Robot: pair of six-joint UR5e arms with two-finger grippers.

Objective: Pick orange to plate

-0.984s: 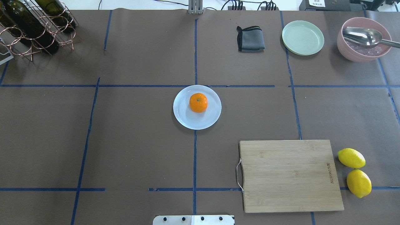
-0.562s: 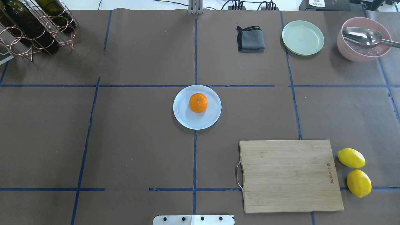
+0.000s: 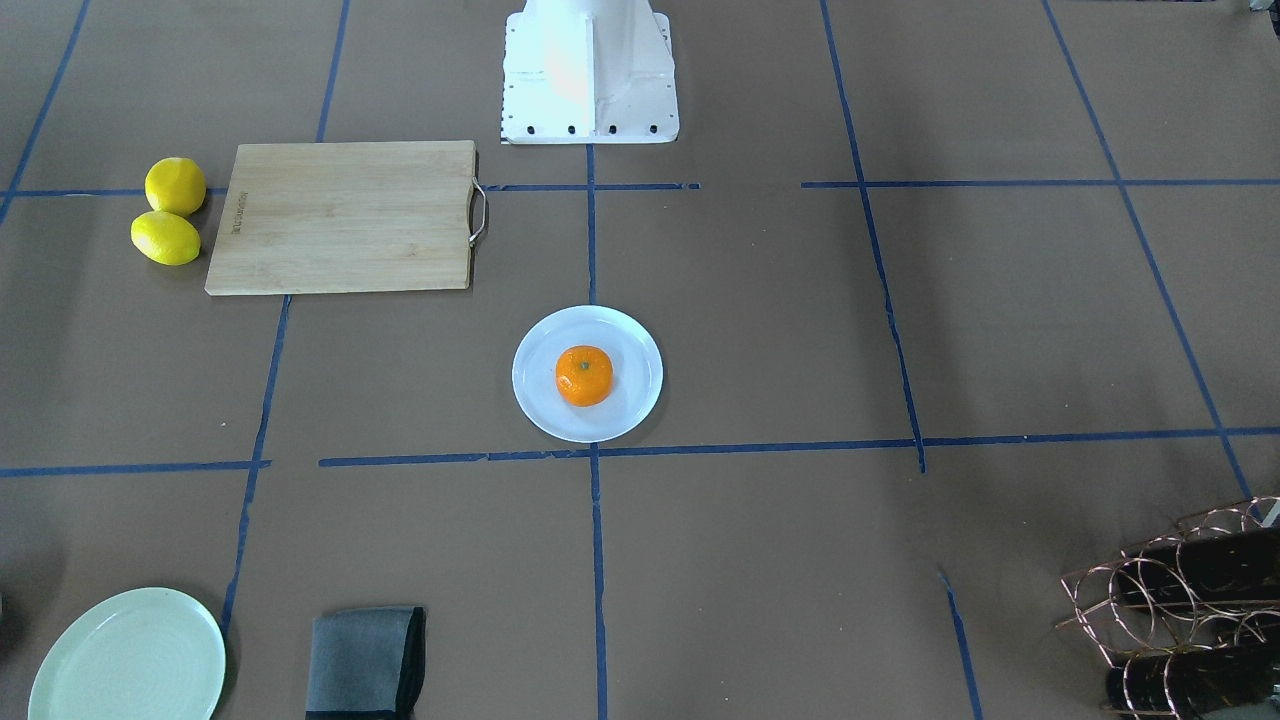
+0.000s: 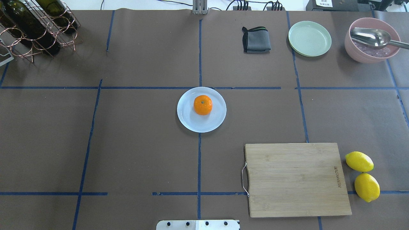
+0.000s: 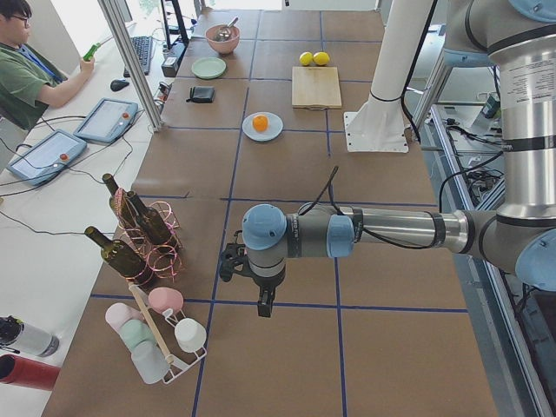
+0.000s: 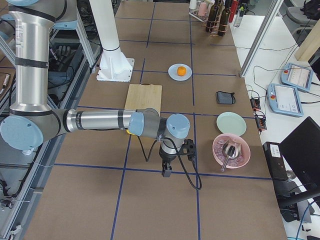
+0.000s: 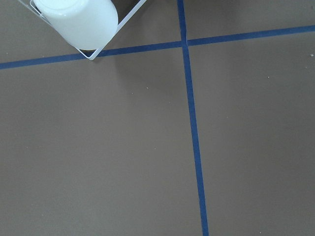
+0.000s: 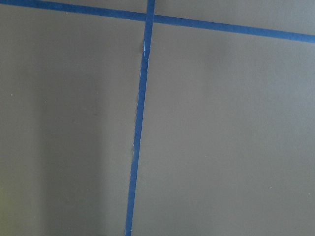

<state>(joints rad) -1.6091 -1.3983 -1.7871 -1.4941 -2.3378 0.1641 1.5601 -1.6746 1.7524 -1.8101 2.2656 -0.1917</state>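
I can read no text from here; the stamped mark (image 4: 335, 176) on the bamboo cutting board (image 4: 297, 179) is too small.

Overhead and front views face each other, steeply down on counter (image 4: 143, 143), sharing plate (image 4: 191, 123). Side views far, along counter. Wrist cameras close, downward on counter.

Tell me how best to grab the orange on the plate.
Come straight down and pinch the orange across its widest band, on opposite sides. It sits stem-up, slightly flattened, on the plate, whose raised rim would likely hinder a low sideways approach.
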